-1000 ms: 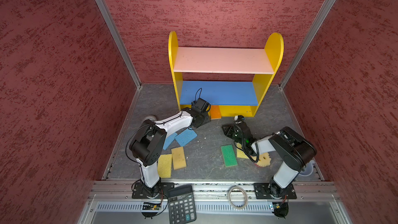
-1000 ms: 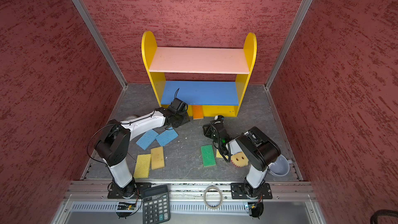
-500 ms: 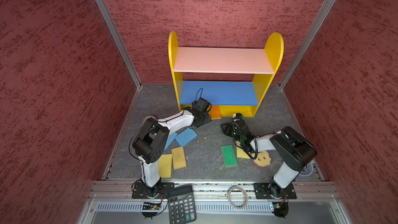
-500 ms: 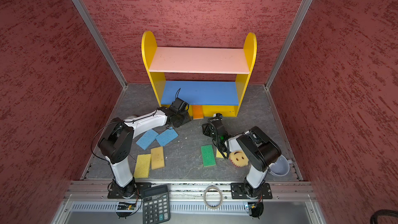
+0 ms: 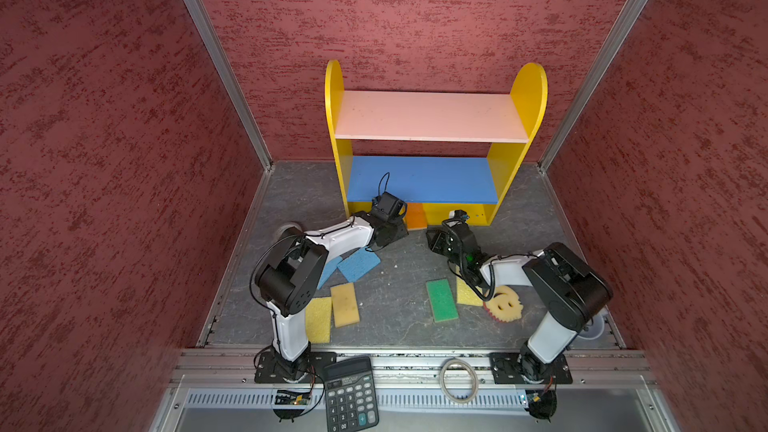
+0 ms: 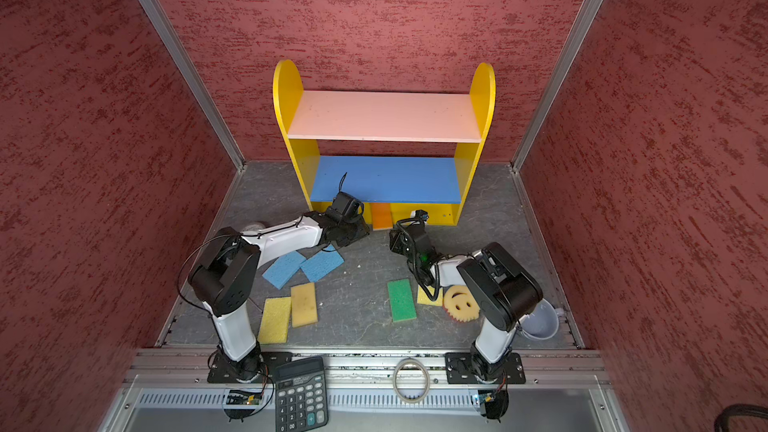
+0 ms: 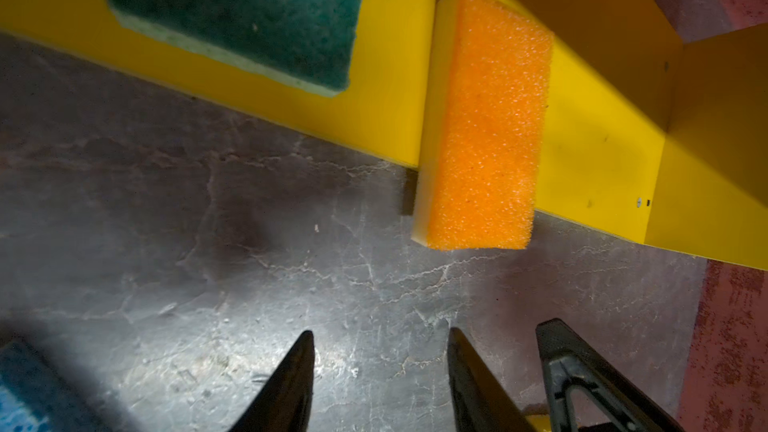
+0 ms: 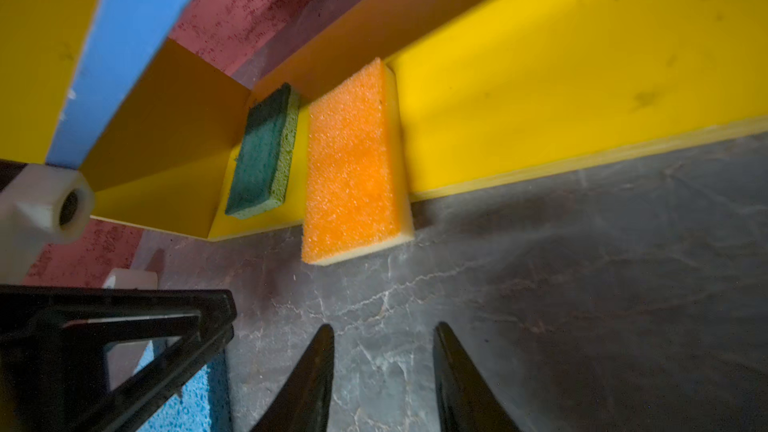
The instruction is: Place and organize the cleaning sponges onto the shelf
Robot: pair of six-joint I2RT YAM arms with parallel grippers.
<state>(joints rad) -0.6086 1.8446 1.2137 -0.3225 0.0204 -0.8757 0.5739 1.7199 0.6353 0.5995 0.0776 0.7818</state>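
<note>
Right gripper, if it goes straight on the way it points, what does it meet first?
Probably the orange-topped rectangular foam sponge overhanging the shelf's yellow bottom board: the right gripper, jaws open, points at its near end. Height unclear.

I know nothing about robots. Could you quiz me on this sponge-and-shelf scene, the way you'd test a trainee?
1. True or false: the orange sponge lies wholly on the bottom board of the shelf.
2. What colour is the sponge beside it on that board? A blue, B dark green, C pink.
3. Fill in: ___ blue sponges lie on the floor.

Key: 1 false, it overhangs the front edge. 2 B, the dark green sponge. 3 two.
</note>
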